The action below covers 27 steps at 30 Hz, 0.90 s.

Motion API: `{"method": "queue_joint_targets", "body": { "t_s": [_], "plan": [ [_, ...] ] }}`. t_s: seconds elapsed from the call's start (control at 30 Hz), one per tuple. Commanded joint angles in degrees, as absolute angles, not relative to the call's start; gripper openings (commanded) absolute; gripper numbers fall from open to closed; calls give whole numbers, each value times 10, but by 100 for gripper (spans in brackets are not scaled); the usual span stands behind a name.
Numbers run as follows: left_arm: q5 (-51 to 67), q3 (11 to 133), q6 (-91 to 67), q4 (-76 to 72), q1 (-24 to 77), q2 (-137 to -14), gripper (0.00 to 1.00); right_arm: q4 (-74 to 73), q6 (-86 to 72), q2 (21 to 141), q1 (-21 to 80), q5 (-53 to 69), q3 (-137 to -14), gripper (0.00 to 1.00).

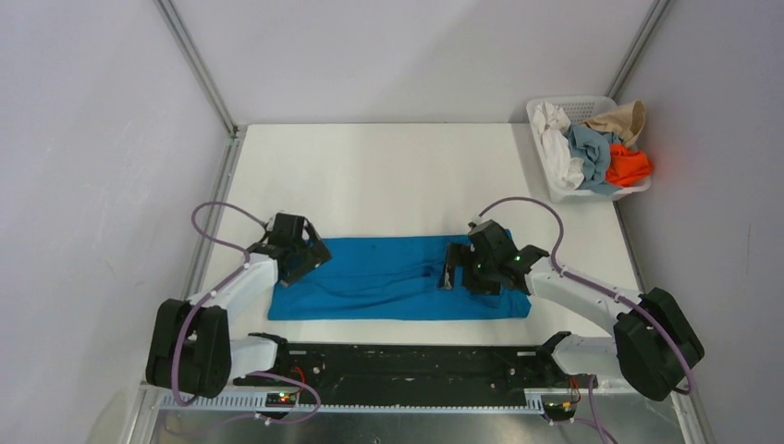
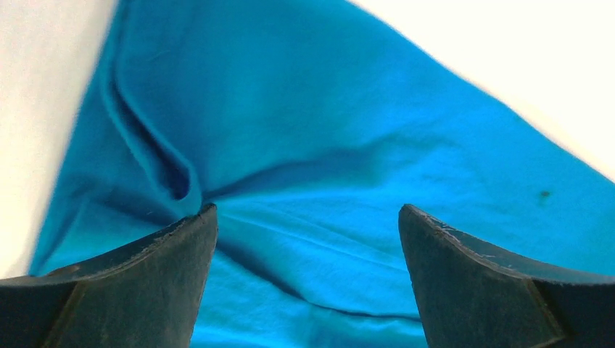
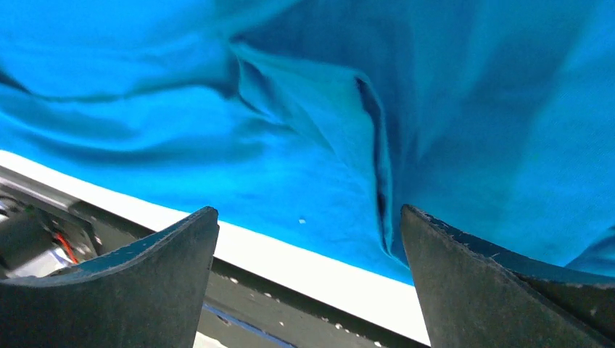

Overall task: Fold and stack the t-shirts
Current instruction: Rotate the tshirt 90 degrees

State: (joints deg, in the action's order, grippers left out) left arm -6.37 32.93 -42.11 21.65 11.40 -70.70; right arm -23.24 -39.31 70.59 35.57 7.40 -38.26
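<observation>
The vivid blue t-shirt [image 1: 388, 277] lies flat as a wide folded rectangle near the table's front edge. It fills the left wrist view [image 2: 348, 145] and the right wrist view [image 3: 290, 109], with creases. My left gripper [image 1: 310, 257] hovers open over its left end, fingers [image 2: 167, 275] spread with cloth below. My right gripper [image 1: 451, 275] hovers open over its right part, fingers [image 3: 464, 275] apart and empty. White [image 1: 557, 148], grey-blue [image 1: 592, 153], tan [image 1: 621, 118] and orange [image 1: 629, 165] shirts are heaped in the basket.
A white lattice basket [image 1: 566, 104] stands at the far right corner of the white table [image 1: 388, 176]. Grey walls and metal posts enclose the sides. A black rail [image 1: 407, 365] with cables runs along the near edge.
</observation>
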Motion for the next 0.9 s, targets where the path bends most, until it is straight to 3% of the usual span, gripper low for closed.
{"method": "queue_joint_targets", "body": {
  "t_s": [0.0, 0.17, 0.4, 0.53, 0.67, 0.87],
  "plan": [
    [-144, 317, -447, 270, 87, -674, 100, -260, -396, 693, 401, 78, -360, 99],
    [-184, 300, -457, 301, 60, -616, 100, -296, -380, 659, 500, 69, -354, 100],
    [-189, 289, -467, 326, 24, -543, 100, -347, -406, 571, 527, 5, -348, 99],
    [-130, 310, -452, 322, 42, -519, 100, -355, -473, 522, 483, -33, -316, 99],
    [-123, 365, -431, 322, 146, -531, 100, -287, -501, 514, 388, 56, -264, 99],
    [-143, 427, -421, 312, 249, -659, 100, -240, -497, 565, 302, 81, -237, 99]
  ]
}}
